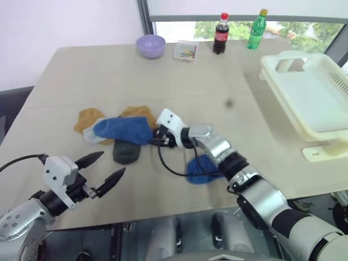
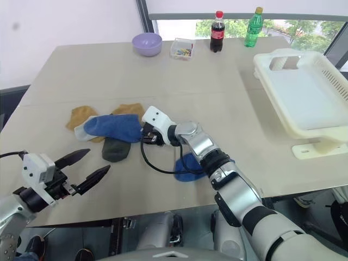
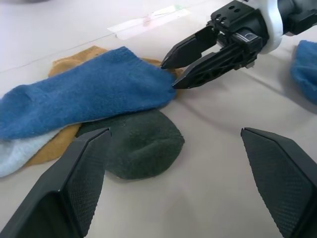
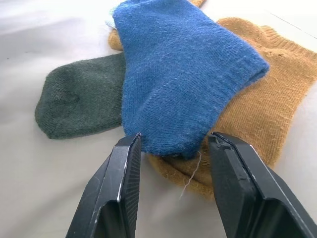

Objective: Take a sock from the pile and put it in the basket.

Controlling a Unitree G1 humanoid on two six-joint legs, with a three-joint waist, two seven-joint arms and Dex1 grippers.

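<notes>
Right wrist view has the right gripper [image 4: 171,148] with its two black fingers apart, the cuff edge of a royal blue sock [image 4: 181,74] lying just at the gap between the tips; whether the tips touch the cloth I cannot tell. That blue sock tops the pile [image 1: 117,130], which lies left of centre on the table [image 1: 109,76]. Under it a mustard-orange sock [image 4: 267,94] spreads to one side and a dark grey sock [image 4: 79,99] to the other, and a light grey sock [image 1: 89,136] peeps out at the pile's left end. From the left wrist view the right gripper's tips sit against the blue sock's right end.

The left gripper [image 1: 103,168] hangs over the near left of the table, its fingers spread wide and holding nothing, near the pile but apart from it.

A second blue sock [image 1: 201,169] lies alone near the table's near edge, partly under the right arm.

On the far right stands the white basket [image 1: 326,98], tilted, with nothing seen in it. At the far edge sit a lilac bowl [image 1: 150,45], a small clear box [image 1: 185,51] with small coloured bits inside, a dark cola bottle [image 1: 221,33] and a green bottle [image 1: 258,29].
</notes>
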